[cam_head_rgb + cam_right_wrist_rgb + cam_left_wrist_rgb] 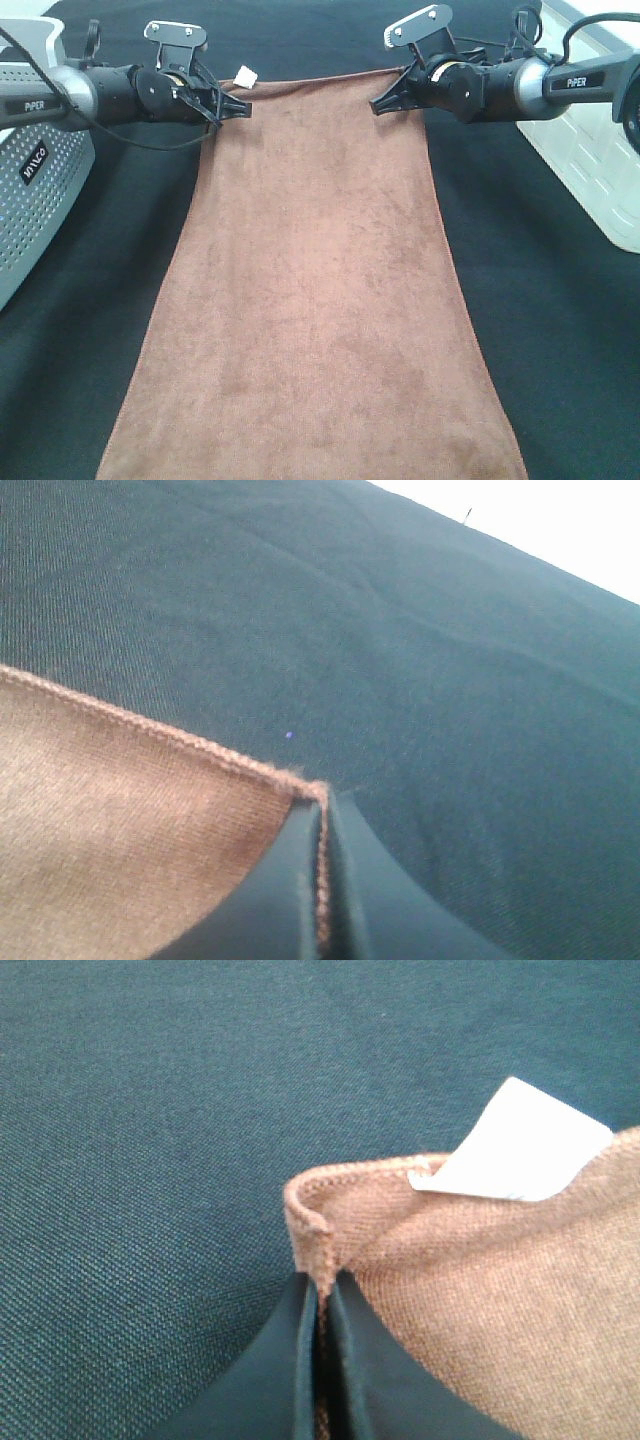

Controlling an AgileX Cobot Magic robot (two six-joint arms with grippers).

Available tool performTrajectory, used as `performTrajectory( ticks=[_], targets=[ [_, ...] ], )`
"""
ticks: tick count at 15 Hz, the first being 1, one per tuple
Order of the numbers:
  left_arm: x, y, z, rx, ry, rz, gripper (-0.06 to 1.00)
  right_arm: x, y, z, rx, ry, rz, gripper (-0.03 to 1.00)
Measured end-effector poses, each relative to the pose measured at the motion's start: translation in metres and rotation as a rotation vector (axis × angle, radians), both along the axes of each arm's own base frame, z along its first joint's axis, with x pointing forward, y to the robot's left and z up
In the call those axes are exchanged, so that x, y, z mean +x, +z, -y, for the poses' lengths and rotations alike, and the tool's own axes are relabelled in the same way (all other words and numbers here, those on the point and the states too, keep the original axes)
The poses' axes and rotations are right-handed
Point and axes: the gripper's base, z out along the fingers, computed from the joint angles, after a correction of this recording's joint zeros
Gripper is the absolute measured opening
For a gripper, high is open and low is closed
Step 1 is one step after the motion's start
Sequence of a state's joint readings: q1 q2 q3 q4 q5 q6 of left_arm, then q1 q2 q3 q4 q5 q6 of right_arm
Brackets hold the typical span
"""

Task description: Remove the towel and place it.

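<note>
Overhead, both fingers pinch towel corners (wrist views confirm hems clamped).

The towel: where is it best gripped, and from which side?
By its two far corners, each from its own outer side: the towel's far end is held up, only edges pinchable. The left gripper and right gripper are shut on those corners, near the white tag.

We see the towel spread lengthwise down the middle of the counter, over its covering. At the far left corner sits our left pincer, at the far right corner our right pincer, each clamped on the hem there. The tag lies just behind the left pincer. A perforated basket stands left of the towel; a bin stands well to its right.
</note>
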State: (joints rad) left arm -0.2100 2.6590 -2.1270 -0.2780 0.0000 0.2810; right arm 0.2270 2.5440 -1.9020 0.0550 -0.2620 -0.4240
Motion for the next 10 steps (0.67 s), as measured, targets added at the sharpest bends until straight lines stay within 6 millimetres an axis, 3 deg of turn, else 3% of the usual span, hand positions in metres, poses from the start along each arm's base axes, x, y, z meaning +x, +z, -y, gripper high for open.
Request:
performTrajectory(
  ticks=[8, 10],
  targets=[
    [0.001, -0.013, 0.000, 0.001, 0.015, 0.034, 0.00, -0.002, -0.030, 0.000, 0.034, -0.021, -0.069, 0.01],
    [0.001, -0.025, 0.000, 0.002, 0.017, 0.025, 0.02, -0.002, -0.039, 0.001, 0.034, -0.024, -0.084, 0.07]
  ],
)
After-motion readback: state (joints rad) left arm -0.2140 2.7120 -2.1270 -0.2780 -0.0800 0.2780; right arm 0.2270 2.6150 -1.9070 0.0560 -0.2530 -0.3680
